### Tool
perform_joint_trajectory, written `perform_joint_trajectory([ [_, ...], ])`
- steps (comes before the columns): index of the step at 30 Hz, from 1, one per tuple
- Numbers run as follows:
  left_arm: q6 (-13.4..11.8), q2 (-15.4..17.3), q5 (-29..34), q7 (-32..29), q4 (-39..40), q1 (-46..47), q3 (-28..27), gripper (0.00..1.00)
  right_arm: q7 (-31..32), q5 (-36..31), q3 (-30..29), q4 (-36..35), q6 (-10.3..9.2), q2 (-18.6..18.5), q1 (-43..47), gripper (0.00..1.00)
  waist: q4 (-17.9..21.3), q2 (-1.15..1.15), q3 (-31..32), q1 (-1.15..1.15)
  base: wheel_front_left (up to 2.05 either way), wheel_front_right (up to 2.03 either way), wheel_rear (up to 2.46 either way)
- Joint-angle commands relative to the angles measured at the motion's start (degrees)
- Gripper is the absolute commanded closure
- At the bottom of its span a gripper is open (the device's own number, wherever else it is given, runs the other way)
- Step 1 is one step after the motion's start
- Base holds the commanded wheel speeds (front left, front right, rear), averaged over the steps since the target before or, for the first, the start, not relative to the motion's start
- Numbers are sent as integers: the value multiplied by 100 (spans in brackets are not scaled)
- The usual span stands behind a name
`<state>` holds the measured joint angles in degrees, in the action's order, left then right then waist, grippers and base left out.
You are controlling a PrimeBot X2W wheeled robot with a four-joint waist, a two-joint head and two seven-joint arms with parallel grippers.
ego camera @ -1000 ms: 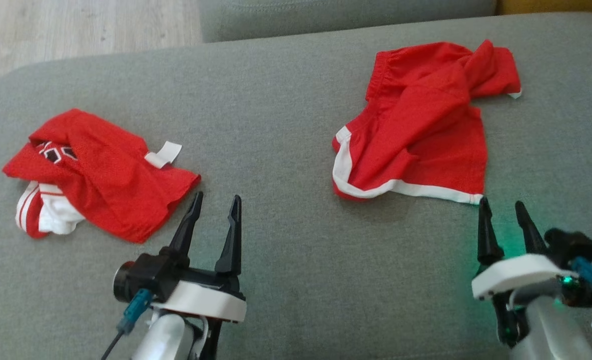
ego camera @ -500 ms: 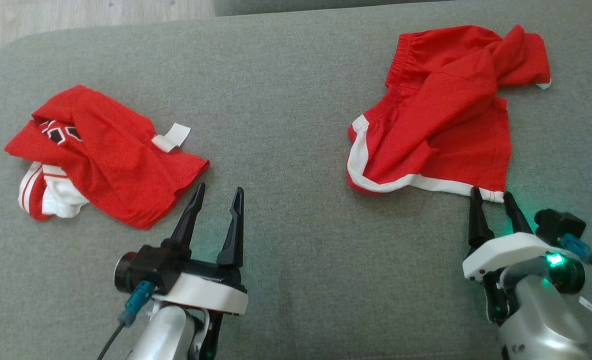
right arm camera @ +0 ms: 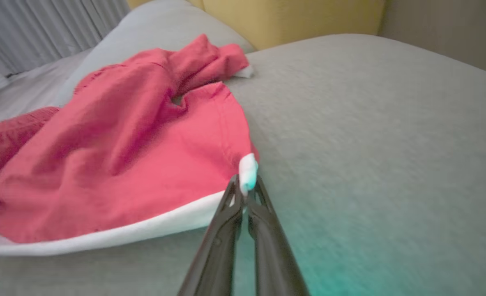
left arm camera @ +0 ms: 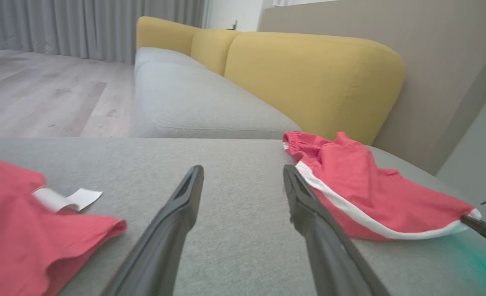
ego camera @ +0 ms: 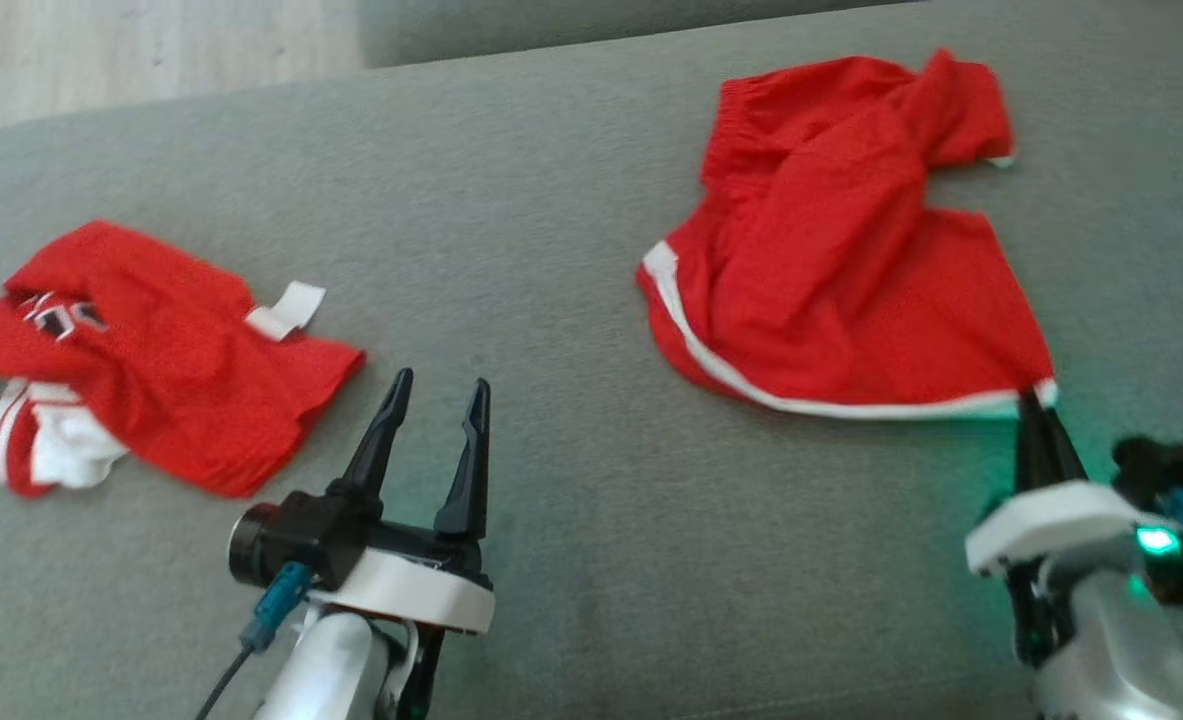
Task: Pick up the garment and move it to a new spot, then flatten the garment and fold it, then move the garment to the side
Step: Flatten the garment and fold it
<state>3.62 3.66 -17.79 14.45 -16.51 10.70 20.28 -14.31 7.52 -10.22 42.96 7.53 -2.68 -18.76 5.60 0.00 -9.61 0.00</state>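
Observation:
Red shorts with a white hem, the garment, lie crumpled on the grey sofa seat at the right. My right gripper is shut on the near right corner of the hem, which is pulled out to a point. In the right wrist view the gripper has the white hem corner pinched between its closed tips, with the garment spread to the left. My left gripper hovers open over bare cushion in the middle, holding nothing. The left wrist view shows that gripper with the garment to its right.
A second red garment with white trim and a white tag lies bunched at the left of the seat. Yellow backrests rise behind, with another grey cushion and wooden floor beyond.
My right gripper has closed on the hem corner of the shorts and drawn it out to the right. The head camera has shifted. The left gripper has stayed open.

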Motion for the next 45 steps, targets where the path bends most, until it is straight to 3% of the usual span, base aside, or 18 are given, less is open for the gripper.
perform_joint_trajectory([
  [1, 33, 67, 61, 52, 132, 279, -155, 0, -68, -72, 51, -184, -4, -20, 65, 100, 148, 0, 66, 0, 0, 0, 0],
  [7, 238, 210, 315, -219, 3, 709, 378, 0, 3, -56, -80, -347, -4, -20, 243, 100, 503, 0, -75, 0, 0, 0, 0],
  [16, 382, 381, 371, -1118, -921, 2332, 1444, 0, -8, 333, 520, -424, -4, -20, -22, 100, 1087, 0, -586, 0, 0, 0, 0],
  [26, 386, 658, -303, -1476, -2042, 3641, 2158, 0, -53, 640, 1015, -350, -4, -20, -292, 100, 1442, 0, -896, 0, 0, 0, 0],
  [38, 386, 632, -944, -1480, -2704, 4049, 2795, 0, -67, 736, 1137, -369, -4, -20, -359, 100, 1534, 0, -1014, 0, 0, 0, 0],
  [39, 386, 611, -1059, -1473, -2704, 4057, 2859, 57, -67, 735, 1138, -377, -4, -20, -358, 100, 1530, 0, -1021, 0, 0, 0, 0],
  [40, 386, 604, -1160, -1448, -2687, 4069, 2938, 100, -67, 731, 1140, -384, -4, -20, -360, 100, 1527, 0, -1022, 0, 0, 0, 0],
  [45, 386, 717, -1564, -1232, -2610, 4137, 3299, 100, -68, 654, 1091, -480, -4, -20, -362, 100, 1467, 0, -920, 0, 0, 0, 0],
])
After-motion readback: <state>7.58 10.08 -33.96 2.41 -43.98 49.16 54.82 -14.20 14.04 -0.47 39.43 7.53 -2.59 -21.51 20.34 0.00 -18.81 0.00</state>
